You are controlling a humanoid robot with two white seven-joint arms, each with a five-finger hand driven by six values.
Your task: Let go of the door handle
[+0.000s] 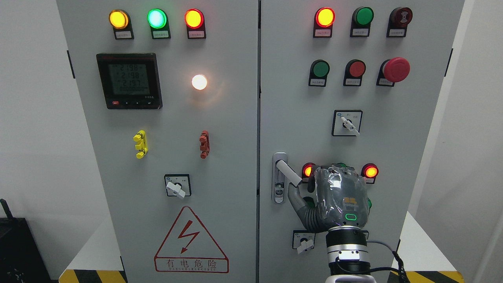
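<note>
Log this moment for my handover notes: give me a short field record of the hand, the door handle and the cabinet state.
scene: grey electrical cabinet, two doors, both appear shut
door handle: on right door, lever swung out, pointing down-right
right hand: just right of the handle, back toward camera, thumb below the lever
contact: cannot tell whether the thumb touches the lever; other fingers hidden
left hand: not in view
lit: white lamp, top indicator lights
meter: on

Digital meter, red mushroom button, high-voltage warning triangle on grey cabinet.
</note>
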